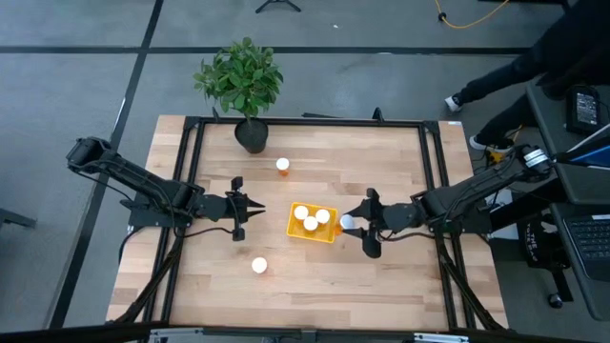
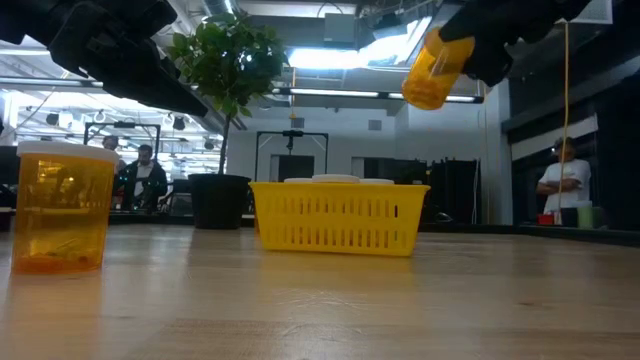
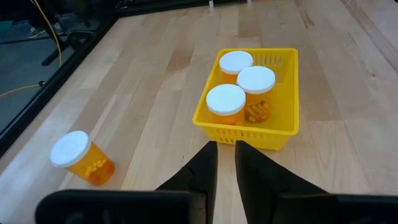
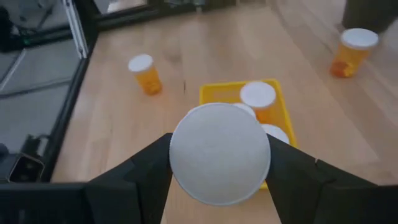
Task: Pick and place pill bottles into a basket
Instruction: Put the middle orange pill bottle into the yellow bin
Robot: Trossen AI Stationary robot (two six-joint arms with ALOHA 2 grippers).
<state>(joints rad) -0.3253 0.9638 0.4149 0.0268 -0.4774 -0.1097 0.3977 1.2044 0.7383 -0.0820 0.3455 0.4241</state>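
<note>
The yellow basket point(image 1: 328, 234) sits mid-table with three upright pill bottles point(image 1: 311, 219) inside; it also shows in the left wrist view point(image 3: 283, 93). My right gripper point(image 1: 351, 225) is shut on a fourth bottle point(image 2: 435, 70), high above the table at the basket's right edge. One loose bottle point(image 1: 283, 165) stands toward the far edge and another point(image 1: 259, 265) toward the near edge. My left gripper point(image 1: 255, 209) is slightly open and empty, left of the basket. My right gripper pinches the bottle between its two fingers point(image 4: 149, 168), one on each side by the white cap point(image 4: 219, 152). The cap faces back toward the wrist. The orange body point(image 2: 428, 85) sticks out slanting downward, lifted clear above the basket's right edge.
A dark pot with a green plant point(image 1: 250, 129) stands at the table's far edge. A black frame point(image 1: 191, 171) runs along the table's sides. Bare wood lies near the front edge point(image 1: 381, 286). People show in the room behind point(image 2: 560, 180).
</note>
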